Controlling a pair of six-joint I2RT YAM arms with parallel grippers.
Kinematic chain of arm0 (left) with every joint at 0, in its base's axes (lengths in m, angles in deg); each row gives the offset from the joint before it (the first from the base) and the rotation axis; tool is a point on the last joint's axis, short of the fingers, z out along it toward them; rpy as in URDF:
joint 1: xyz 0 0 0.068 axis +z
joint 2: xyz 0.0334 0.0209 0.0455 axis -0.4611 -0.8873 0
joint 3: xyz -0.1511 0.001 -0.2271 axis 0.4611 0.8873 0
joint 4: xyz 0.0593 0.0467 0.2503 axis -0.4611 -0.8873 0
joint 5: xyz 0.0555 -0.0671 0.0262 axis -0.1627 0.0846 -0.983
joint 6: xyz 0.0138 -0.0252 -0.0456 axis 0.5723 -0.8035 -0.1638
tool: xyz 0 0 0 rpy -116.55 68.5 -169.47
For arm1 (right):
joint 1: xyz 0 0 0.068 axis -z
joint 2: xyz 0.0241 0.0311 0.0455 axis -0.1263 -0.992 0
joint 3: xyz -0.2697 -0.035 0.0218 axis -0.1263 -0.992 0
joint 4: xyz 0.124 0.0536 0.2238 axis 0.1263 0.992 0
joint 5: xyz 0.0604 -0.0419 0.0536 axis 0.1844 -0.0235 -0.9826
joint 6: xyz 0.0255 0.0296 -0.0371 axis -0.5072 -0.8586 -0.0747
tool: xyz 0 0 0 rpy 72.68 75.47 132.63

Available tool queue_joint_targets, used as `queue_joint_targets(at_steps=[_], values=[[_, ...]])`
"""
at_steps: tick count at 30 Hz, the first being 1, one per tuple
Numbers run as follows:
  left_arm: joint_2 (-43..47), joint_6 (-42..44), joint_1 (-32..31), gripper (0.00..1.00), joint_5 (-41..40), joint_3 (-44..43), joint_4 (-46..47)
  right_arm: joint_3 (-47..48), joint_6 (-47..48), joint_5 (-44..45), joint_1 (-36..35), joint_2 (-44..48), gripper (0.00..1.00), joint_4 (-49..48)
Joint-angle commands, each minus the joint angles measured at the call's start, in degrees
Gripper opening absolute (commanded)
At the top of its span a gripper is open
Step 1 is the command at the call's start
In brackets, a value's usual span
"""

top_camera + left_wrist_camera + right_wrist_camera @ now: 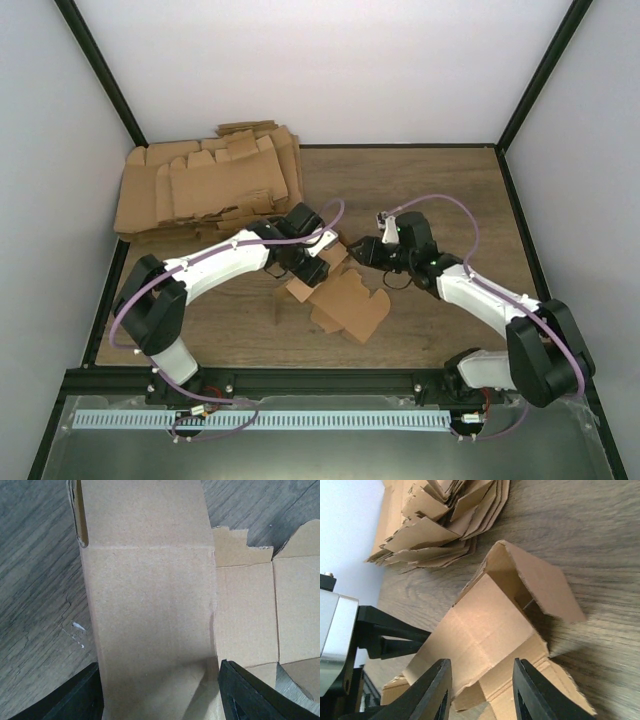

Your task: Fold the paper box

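Near the middle of the table point(450, 200), the paper box point(345, 305) is seen half-folded; one panel is clamped across the wide-set left gripper point(159, 666), while the right gripper point(481, 662) is part open close to the box, empty

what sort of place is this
Probably a lab robot cell: plain white walls and black frame posts enclose a wooden table with two white-and-black robot arms bolted on and a pile of flat brown cardboard blanks.
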Motion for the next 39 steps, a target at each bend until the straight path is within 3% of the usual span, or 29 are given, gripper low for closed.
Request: queue_joint_targets(at_steps=[1, 5, 9, 23, 34, 39], values=[[0.1, 0.1, 0.0, 0.64, 1.0, 0.9, 0.9, 3.8, 8.0, 7.5, 0.3, 3.0, 0.37, 5.9], [0.6, 0.0, -0.1, 0.64, 1.4, 1.3, 1.3, 6.7, 15.2, 7.4, 0.2, 3.3, 0.43, 7.5], [0.7, -0.4, -0.1, 0.65, 1.6, 1.2, 1.6, 10.7, 19.0, 4.5, 0.2, 0.3, 0.43, 9.4], [1.9, -2.9, 0.0, 0.65, 3.7, 2.4, 5.3, 21.0, 22.1, -0.1, 0.3, -14.2, 0.30, 14.8], [4.4, -3.7, 0.2, 0.67, 5.4, 3.5, 7.5, 19.0, 22.6, 0.2, 0.3, -18.1, 0.28, 14.8], [4.1, -4.2, 0.3, 0.65, 7.1, 3.6, 8.3, 18.3, 22.7, -3.2, 0.2, -19.3, 0.17, 14.0]])
